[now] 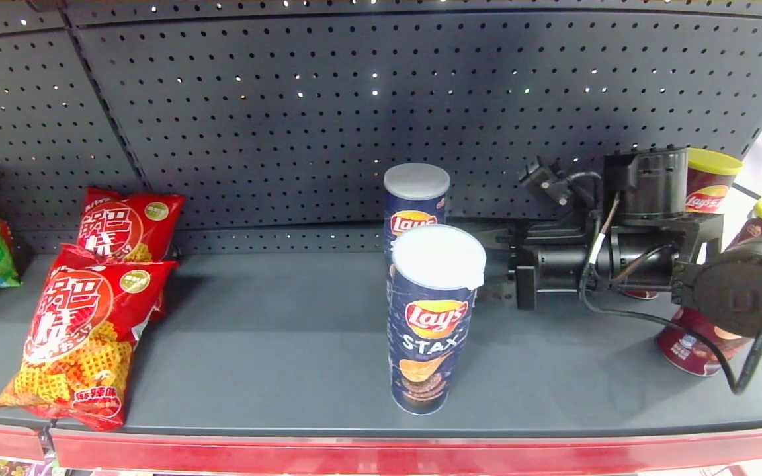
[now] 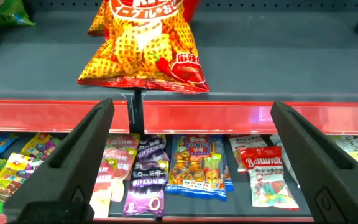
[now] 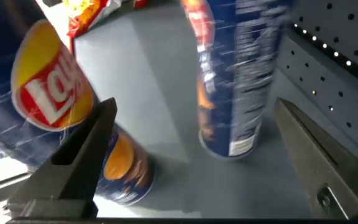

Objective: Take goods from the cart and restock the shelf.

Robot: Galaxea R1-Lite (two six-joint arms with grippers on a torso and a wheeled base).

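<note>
Head view: glossy cylindrical cans (image 1: 437, 317) upright, matte shelf (image 1: 275, 357); left pincer (image 2: 192, 104) wide, right pincer (image 3: 196, 102) wide.

A shop: pegboard-backed shelf (image 1: 275, 344) of chip cans (image 1: 430, 330) and snack bags (image 1: 80, 337) (candy packets (image 2: 194, 165) below).

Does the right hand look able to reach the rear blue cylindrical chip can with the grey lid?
Probably yes: the open right hand faces the rear blue can, with only bare shelf between them.

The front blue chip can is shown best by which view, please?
The head view: the front blue chip can stands whole, lid to base. The right wrist view crops it close; the left wrist view catches a blue sliver, probably the rear can's base.
</note>
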